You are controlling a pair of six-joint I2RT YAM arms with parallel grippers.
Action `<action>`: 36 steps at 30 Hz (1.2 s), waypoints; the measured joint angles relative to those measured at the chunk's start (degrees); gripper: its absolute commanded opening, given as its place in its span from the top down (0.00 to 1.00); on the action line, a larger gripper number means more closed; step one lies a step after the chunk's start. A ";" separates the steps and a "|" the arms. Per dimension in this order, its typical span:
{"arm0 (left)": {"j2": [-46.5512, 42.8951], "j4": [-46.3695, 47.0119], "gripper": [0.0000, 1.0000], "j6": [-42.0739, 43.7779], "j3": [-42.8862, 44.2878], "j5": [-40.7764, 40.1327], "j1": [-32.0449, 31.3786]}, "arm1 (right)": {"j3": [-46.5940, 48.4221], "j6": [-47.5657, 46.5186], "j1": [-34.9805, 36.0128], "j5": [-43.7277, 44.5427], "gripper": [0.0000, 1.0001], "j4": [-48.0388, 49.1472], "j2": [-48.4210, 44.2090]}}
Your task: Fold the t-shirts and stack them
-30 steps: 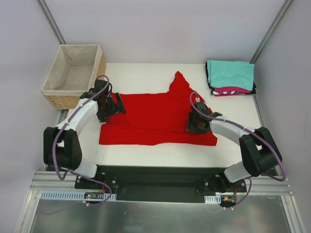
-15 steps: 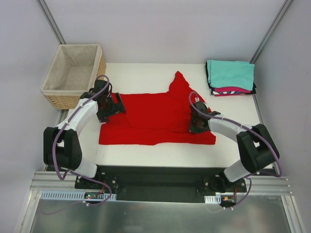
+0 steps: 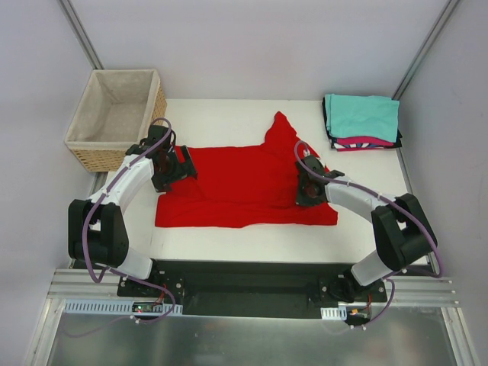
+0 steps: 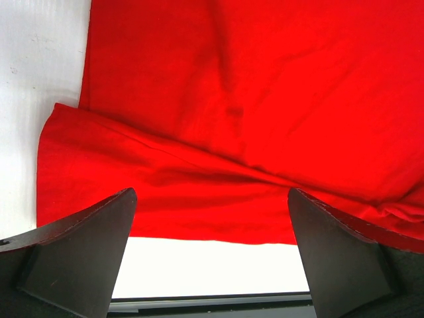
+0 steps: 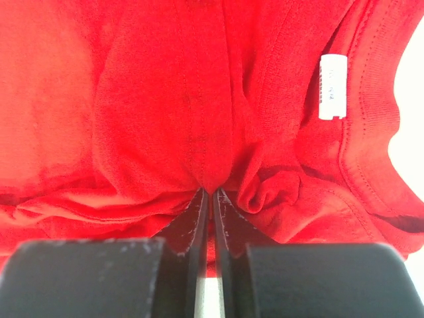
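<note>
Now we see the red t-shirt (image 3: 236, 187) lying spread across the middle of the tabletop (image 3: 229, 114). Our right pincer (image 5: 211, 193) is clamped together on a bunched fold of its cloth, near the white neck label (image 5: 332, 87). Our left pincer (image 4: 212, 192) stands wide apart above the shirt's left edge, gripping nothing. The folded t-shirts (image 3: 362, 120), teal on top, sit stacked at the far right corner.
</note>
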 measured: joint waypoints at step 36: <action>-0.02 0.00 0.01 0.04 0.00 0.00 0.00 | 2.80 -0.44 1.01 1.97 0.92 -3.45 0.33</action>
